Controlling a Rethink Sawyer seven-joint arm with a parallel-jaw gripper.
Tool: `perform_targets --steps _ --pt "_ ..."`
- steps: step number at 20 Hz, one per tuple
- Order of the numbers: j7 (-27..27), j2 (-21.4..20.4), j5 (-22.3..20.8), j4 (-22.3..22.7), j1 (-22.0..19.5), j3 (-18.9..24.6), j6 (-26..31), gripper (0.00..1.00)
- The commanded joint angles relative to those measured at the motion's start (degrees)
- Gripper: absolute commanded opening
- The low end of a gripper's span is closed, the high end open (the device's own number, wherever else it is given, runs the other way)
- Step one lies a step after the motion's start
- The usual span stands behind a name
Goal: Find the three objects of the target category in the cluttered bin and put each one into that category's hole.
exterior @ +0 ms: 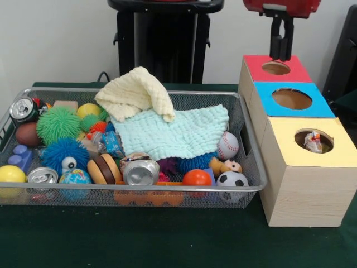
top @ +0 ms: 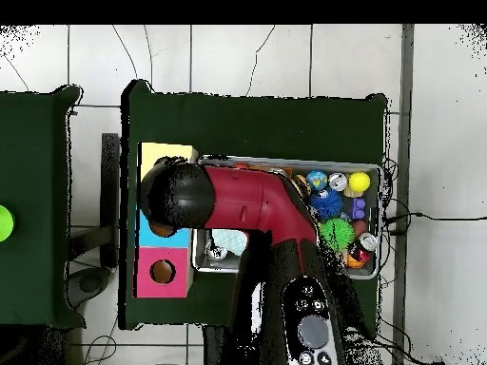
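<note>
The wire bin (exterior: 245, 139) sits at the left, full of toys. At its 9 o'clock edge a can (exterior: 22, 108) pokes up, partly cut by the rim. Next come two spiky balls – a green one (exterior: 58, 124) and a blue one (exterior: 64, 153) with an eye stuck on. A second can (exterior: 42, 176) lies at 7 o'clock, and a third can (exterior: 140, 171) lies at 6 o'clock, dented.

In the middle, a yellow cloth (exterior: 135, 92) sits on a mint cloth (exterior: 178, 131). They hide whatever is under them.

At 4 o'clock there is a baseball (exterior: 227, 146) above a soccer ball (exterior: 232, 180).

To the right stand three boxes. The red box (exterior: 279, 75) is farthest, the blue box (exterior: 293, 106) is in the middle, and the yellow box (exterior: 312, 162) is nearest. Something shiny shows in the yellow hole – hard to make out.

The gripper (exterior: 281, 44) hangs over the blue box. Its tips are together. From above, the arm (top: 247, 204) covers the blue box and part of the bin.
</note>
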Motion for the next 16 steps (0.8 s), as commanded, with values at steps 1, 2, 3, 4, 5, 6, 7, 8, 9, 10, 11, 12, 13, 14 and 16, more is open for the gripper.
perform_targets --steps 1,2,3,4,5,6,7,8,9,10,11,12,13,14,16 --pt "4.7 5.96 -1.68 3.79 2.51 1.3 -3.3 0.0" --pt "5.16 6.78 -1.48 3.48 2.69 1.25 -4.18 0.0" --pt "5.64 8.1 -1.4 2.88 2.98 1.2 -5.54 0.0" --pt "6.12 9.42 -1.32 2.28 3.27 1.14 -6.91 0.0" --pt "7.33 11.08 -1.6 0.79 4.3 0.34 -7.63 0.0" --pt "7.73 12.05 -1.72 -0.21 4.81 -0.11 -7.95 0.0" --pt "8.67 13.65 -2.0 -1.9 5.73 -0.97 -8.5 0.0" --pt "9.47 14.59 -1.87 -2.92 6.44 -1.74 -8.61 0.0" --pt "11.16 16.03 -2.33 -4.96 8.03 -3.76 -8.44 0.0" --pt "11.63 16.82 -2.11 -5.82 8.51 -4.48 -8.54 0.0" --pt "12.09 18.2 -1.86 -7.16 8.91 -5.31 -9.0 0.0" --pt "12.25 19.03 -1.67 -8.01 9.27 -6.02 -9.35 0.0" --pt "12.68 20.15 -0.95 -8.52 9.28 -6.43 -10.62 0.0" --pt "12.95 20.79 -0.43 -8.94 9.43 -6.96 -11.15 0.0" --pt "13.24 21.87 0.71 -9.4 9.47 -7.53 -13.13 0.0"
